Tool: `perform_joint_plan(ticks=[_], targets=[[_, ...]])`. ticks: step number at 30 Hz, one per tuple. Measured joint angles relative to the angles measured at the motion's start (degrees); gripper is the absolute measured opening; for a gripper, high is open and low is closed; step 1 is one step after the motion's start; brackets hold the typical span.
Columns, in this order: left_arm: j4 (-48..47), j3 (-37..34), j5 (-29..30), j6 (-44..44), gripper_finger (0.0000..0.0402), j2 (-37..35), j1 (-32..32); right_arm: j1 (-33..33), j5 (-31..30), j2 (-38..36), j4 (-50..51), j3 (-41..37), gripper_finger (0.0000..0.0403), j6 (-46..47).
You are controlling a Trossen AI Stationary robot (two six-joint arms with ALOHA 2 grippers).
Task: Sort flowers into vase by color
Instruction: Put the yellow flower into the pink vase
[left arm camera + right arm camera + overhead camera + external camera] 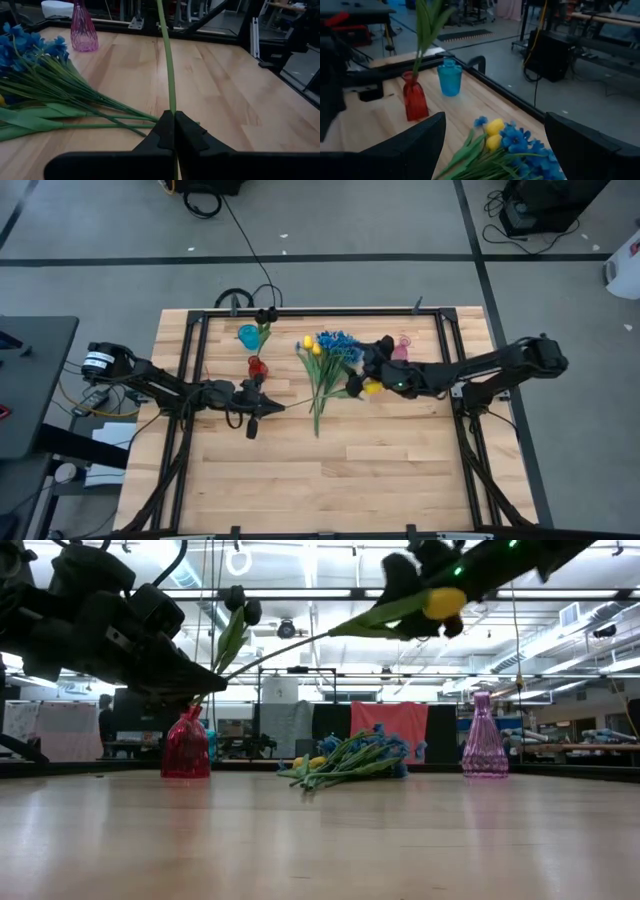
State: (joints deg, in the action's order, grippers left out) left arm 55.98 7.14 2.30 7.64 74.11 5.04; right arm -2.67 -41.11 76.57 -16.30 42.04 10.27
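Note:
My left gripper (268,408) (174,126) is shut on the thin green stem of a yellow tulip (372,387) (443,602). The stem is held above the table and slants up to the blossom, which sits by my open right gripper (362,380). In the right wrist view its wide-apart fingers have nothing between them. A pile of blue blossoms and yellow tulips (325,365) (350,758) (505,145) lies on the table. A red vase (255,366) (186,745) (415,97) holds dark tulips (240,610). Blue vase (248,335) (449,77) and pink vase (402,350) (484,750) (83,31) stand upright. My left gripper pinches the tulip's stem near its lower end (172,102) between both fingertips, reaching roughly level toward the table's right. The stem runs on ahead of the fingertips, lifted clear of the table. My right gripper is beside the yellow blossom; whether it touches it I cannot tell.
A black metal frame (300,311) borders the wooden table (350,470) along its far edge and sides. The three vases and the flower pile fill the far middle. The near half of the table shows bare wood.

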Motion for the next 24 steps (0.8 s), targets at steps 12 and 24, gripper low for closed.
perform_joint_plan(ticks=[12,24], targets=[[3.6,0.0,0.9,-2.5,0.0005,0.0,0.0,-3.6,0.2,-9.2,4.7,-12.8,0.0347,12.6],[10.5,0.0,3.8,-6.5,0.0005,0.1,-0.1,-4.5,9.9,-8.5,-18.8,-25.3,0.0347,17.1]])
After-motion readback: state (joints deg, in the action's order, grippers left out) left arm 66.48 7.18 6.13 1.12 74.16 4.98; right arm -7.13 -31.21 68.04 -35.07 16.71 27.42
